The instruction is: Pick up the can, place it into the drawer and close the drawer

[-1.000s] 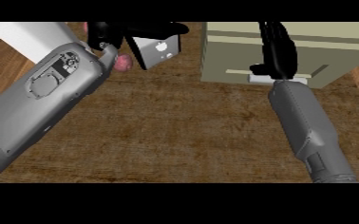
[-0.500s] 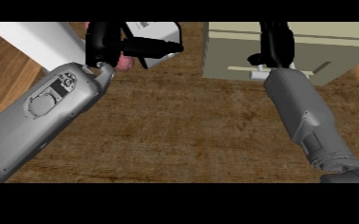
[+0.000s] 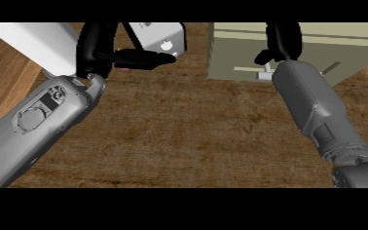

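My left hand (image 3: 97, 53) is raised at the upper left, its thumb (image 3: 147, 58) stretched to the right. It is not holding the small pinkish can (image 3: 123, 69), of which only a sliver shows under the thumb. The beige drawer unit (image 3: 237, 53) stands at the upper right with a pale handle (image 3: 251, 70) on its front. My right hand (image 3: 283, 41) lies against that front just above the handle, fingers straight and pointing away from me. The inside of the drawer is not visible.
A white box-like object (image 3: 161, 36) stands behind the left hand, and a white surface (image 3: 32, 39) fills the far left corner. The brown wooden counter (image 3: 187, 126) stretches between my two grey forearms.
The left hand has turned and its thumb has dropped lower across the can. The right hand has slid a little farther up the drawer front.
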Controlling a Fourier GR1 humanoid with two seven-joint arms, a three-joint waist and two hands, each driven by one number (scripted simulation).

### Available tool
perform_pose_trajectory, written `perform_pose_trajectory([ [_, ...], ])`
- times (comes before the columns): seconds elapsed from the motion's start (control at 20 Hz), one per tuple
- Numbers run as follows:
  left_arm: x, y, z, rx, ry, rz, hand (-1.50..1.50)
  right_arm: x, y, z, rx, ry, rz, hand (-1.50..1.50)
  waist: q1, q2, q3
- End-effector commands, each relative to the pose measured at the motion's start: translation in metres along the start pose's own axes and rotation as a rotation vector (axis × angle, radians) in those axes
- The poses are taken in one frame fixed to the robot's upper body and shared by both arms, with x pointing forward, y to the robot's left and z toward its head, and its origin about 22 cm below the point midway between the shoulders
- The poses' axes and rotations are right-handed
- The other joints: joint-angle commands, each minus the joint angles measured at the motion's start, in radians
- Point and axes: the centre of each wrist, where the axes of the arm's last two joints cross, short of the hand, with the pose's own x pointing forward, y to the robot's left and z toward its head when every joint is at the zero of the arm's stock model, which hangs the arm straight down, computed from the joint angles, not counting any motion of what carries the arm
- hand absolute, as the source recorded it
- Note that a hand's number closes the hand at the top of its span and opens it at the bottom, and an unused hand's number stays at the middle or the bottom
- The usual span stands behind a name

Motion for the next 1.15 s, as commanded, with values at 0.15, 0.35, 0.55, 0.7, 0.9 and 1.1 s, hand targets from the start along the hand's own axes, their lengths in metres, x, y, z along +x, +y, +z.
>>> perform_pose_trajectory([
  [0.15,-0.010,0.003,0.012,-0.005,0.010,0.011,-1.50,0.039,-0.018,-0.027,-0.095,-0.011,-0.250,-1.50,0.030,0.004,0.003],
  [0.35,-0.010,0.000,0.013,0.009,0.005,0.021,-1.50,0.046,-0.020,-0.030,-0.087,0.006,-0.412,-1.50,0.017,0.001,0.004],
  [0.55,-0.002,0.012,0.011,0.005,0.015,0.016,-1.50,0.048,-0.021,-0.030,-0.097,0.035,-0.529,-1.50,0.014,-0.004,0.004],
  [0.7,-0.015,0.021,0.016,0.008,0.020,0.011,-1.50,0.058,-0.018,-0.029,-0.097,0.048,-0.664,-1.50,0.003,-0.008,0.002],
  [0.9,-0.030,0.028,0.021,0.043,0.039,-0.010,-1.50,0.059,-0.024,-0.035,-0.086,0.097,-0.848,-1.50,-0.017,-0.013,0.001],
  [1.1,-0.022,0.027,0.022,0.043,0.026,0.002,-1.50,0.058,-0.029,-0.040,-0.106,0.115,-0.873,-1.50,-0.023,-0.011,0.000],
])
